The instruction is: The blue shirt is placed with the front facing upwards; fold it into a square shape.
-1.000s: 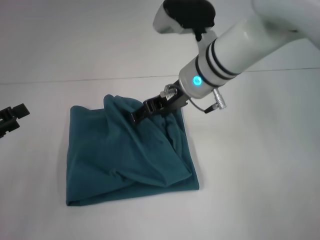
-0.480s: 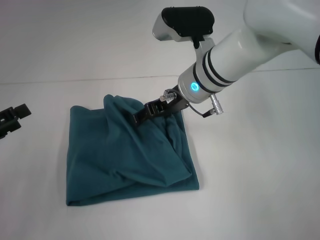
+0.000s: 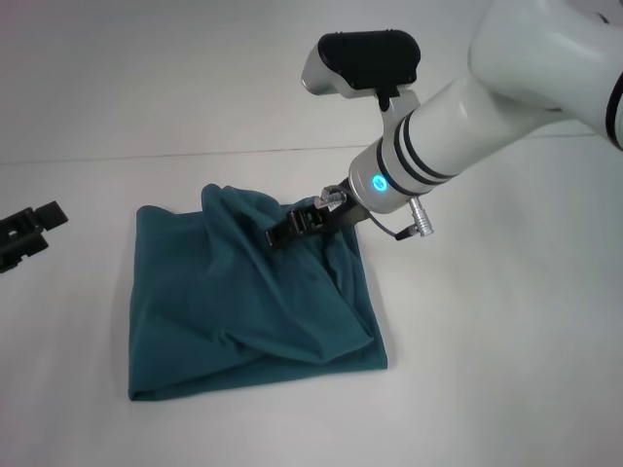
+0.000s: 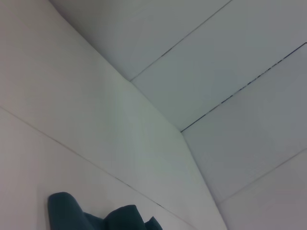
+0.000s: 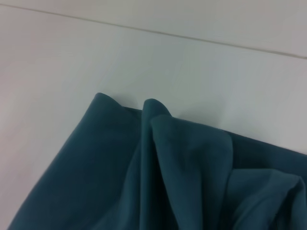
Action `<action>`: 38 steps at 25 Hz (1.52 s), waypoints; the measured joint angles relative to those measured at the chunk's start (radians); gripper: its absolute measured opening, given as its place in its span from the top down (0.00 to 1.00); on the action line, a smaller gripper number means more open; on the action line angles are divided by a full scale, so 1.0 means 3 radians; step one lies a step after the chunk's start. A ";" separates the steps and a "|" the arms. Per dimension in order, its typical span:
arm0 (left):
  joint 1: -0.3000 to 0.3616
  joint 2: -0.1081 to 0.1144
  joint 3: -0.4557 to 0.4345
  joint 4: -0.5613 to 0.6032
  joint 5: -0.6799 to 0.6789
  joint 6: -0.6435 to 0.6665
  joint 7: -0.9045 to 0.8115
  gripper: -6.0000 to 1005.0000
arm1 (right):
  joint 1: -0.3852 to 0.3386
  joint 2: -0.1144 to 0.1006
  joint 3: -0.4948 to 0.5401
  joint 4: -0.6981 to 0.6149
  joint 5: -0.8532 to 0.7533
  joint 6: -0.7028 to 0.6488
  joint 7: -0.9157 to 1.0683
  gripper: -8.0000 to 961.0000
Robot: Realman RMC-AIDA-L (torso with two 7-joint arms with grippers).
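The blue shirt (image 3: 248,302) is lying bunched into a rough square on the white table (image 3: 506,341), with loose folds rising at its far edge. The right gripper (image 3: 285,233) is hovering low over that far edge, right of the raised fold; its fingers are open, not pinching cloth. The left gripper (image 3: 27,230) is sitting at the far left, well apart from the shirt.
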 joint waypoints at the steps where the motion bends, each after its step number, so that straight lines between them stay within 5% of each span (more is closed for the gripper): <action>1: -0.0011 0.0000 0.0000 -0.0015 0.0000 -0.0005 0.0003 0.25 | 0.0001 0.0002 -0.0010 0.0026 0.0002 0.0025 -0.0002 0.02; 10: -0.0065 -0.0005 0.0016 -0.0075 0.0000 -0.0041 0.0014 0.25 | -0.0056 0.0002 -0.0014 0.0043 0.0193 0.0115 -0.0075 0.02; 13: -0.0056 -0.0005 0.0015 -0.0076 0.0000 -0.0041 0.0015 0.25 | -0.0115 -0.0010 -0.0024 -0.0017 0.0394 0.0108 -0.0182 0.19; 24: -0.0103 0.0009 0.0015 -0.0155 0.0000 -0.0080 0.0018 0.25 | -0.0130 -0.0028 -0.0309 0.0003 0.0352 0.0082 0.0004 0.44; 29: -0.0108 0.0001 0.0015 -0.0157 0.0000 -0.0086 0.0020 0.25 | -0.0133 -0.0028 -0.0317 -0.0015 0.0335 0.0079 0.0030 0.69; 35: -0.0109 0.0000 0.0015 -0.0157 0.0000 -0.0086 0.0020 0.25 | -0.0138 -0.0034 -0.0298 -0.0027 0.0345 0.0069 0.0034 0.86; 38: -0.0109 -0.0001 0.0015 -0.0157 0.0000 -0.0085 0.0020 0.25 | -0.0216 -0.0038 -0.0269 -0.0198 0.0362 -0.0027 0.0069 0.85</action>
